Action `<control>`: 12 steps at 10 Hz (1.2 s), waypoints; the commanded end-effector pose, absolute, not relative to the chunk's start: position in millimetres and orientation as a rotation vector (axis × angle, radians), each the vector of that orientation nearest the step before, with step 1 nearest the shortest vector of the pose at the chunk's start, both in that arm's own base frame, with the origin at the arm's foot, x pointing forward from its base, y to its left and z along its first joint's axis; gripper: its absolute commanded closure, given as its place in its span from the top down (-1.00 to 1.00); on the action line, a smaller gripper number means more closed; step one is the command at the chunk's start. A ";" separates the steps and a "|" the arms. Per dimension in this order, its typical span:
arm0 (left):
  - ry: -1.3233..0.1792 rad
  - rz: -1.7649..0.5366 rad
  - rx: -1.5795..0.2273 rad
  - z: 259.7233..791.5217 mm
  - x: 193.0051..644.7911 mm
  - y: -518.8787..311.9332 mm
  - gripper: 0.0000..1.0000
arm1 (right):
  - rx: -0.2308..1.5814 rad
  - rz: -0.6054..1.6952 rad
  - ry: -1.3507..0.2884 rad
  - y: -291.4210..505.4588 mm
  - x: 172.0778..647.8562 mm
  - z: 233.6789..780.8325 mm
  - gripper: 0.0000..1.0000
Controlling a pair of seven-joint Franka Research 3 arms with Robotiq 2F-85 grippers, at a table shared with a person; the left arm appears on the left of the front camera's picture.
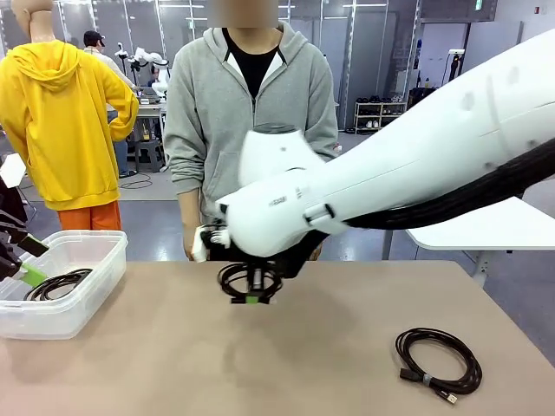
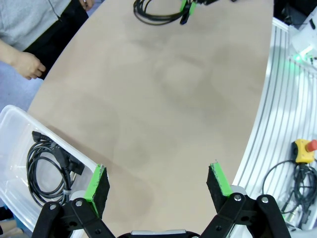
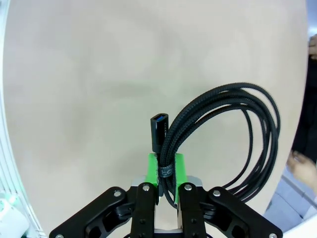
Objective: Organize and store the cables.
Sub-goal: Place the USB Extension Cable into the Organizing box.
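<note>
My right claw (image 3: 167,166) clamps a cable coil (image 3: 194,109) at its wrap, so loops hang together over the counter (image 1: 347,347); left claw (image 2: 157,172) stands wide, empty, beside the bin (image 1: 61,316).

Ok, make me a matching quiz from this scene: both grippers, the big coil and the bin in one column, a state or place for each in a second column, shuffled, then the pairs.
Column one:
1. left gripper
2. right gripper
3. big coil
4. bin

Column two:
A. lies loose on the table
B. shut on a small coil
C. open, nothing between the pads
D. has a stored coil inside

Pairs: 1-C, 2-B, 3-A, 4-D.
</note>
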State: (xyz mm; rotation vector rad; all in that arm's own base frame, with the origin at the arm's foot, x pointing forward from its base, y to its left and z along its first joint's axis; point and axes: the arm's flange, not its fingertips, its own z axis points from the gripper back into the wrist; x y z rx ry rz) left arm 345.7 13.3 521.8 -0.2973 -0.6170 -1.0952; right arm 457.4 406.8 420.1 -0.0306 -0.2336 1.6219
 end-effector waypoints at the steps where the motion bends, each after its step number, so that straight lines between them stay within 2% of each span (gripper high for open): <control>1: -0.604 -1.094 -0.298 525.6 347.0 13.1 1.00 | -0.064 1.655 -0.178 449.4 465.8 400.0 -0.69; 6: -0.604 -1.094 -0.298 525.6 347.0 13.1 1.00 | 0.006 1.668 -0.087 466.9 458.6 341.5 -0.69; 8: -0.604 -1.094 -0.298 525.6 347.0 13.1 1.00 | 0.027 1.651 -0.084 463.6 453.5 334.2 -0.69; 12: -0.614 -1.151 -0.316 524.3 345.6 12.8 1.00 | 0.065 1.611 -0.129 446.4 444.5 353.3 0.55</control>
